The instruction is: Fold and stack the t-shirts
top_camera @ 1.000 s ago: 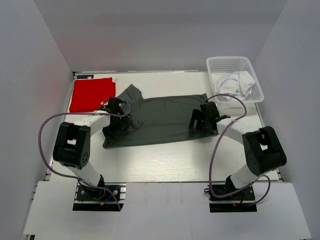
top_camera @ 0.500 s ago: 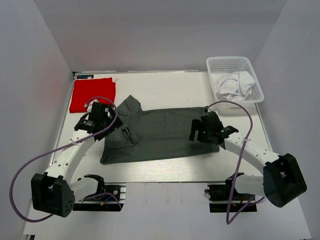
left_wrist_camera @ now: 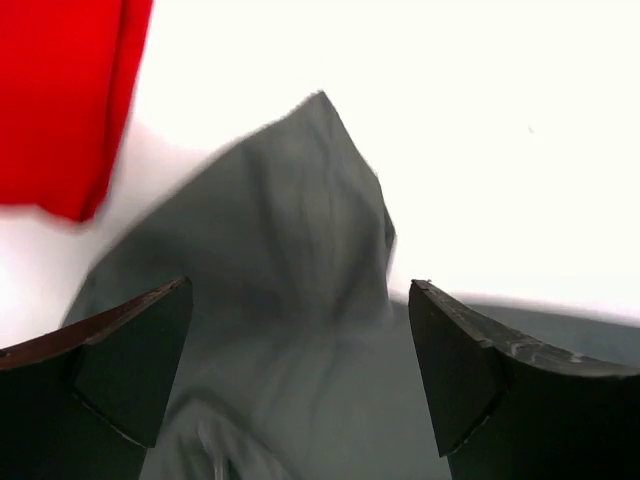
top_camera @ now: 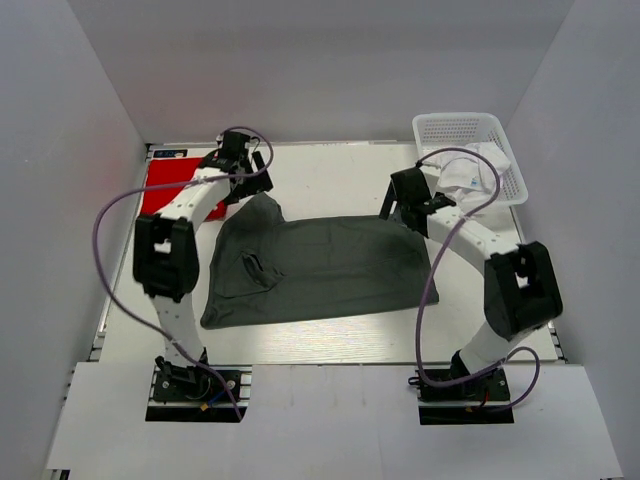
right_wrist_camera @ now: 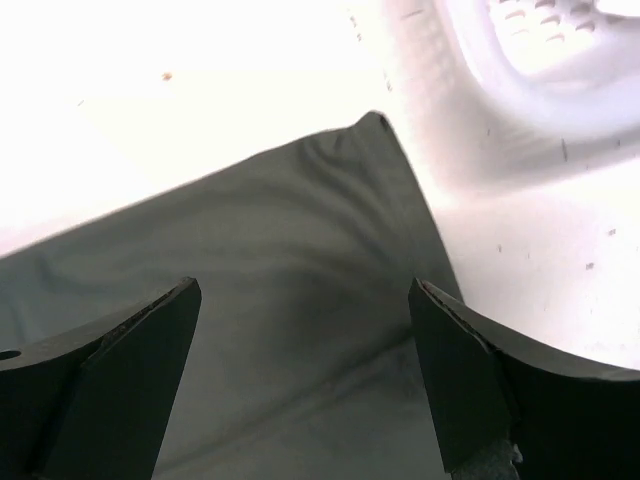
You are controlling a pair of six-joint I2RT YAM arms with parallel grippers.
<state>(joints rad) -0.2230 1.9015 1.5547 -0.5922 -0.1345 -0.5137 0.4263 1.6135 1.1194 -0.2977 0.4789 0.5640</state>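
The dark grey-green t-shirt (top_camera: 320, 265) lies spread flat across the middle of the table. It also shows in the left wrist view (left_wrist_camera: 290, 330) and in the right wrist view (right_wrist_camera: 270, 290). The bright red t-shirt (top_camera: 160, 190) lies folded at the back left, and its corner shows in the left wrist view (left_wrist_camera: 70, 100). White t-shirts (top_camera: 470, 168) sit bunched in the basket. My left gripper (top_camera: 240, 180) is open above the grey shirt's back left corner. My right gripper (top_camera: 402, 205) is open above its back right corner. Neither holds anything.
A white plastic mesh basket (top_camera: 448, 128) stands at the back right, its wall close to my right gripper (right_wrist_camera: 530, 100). White walls enclose the table on three sides. Purple cables loop from both arms.
Both arms have risen and moved back from the shirt's sides to its back corners. The shirt's left side has shifted and lies smoother.
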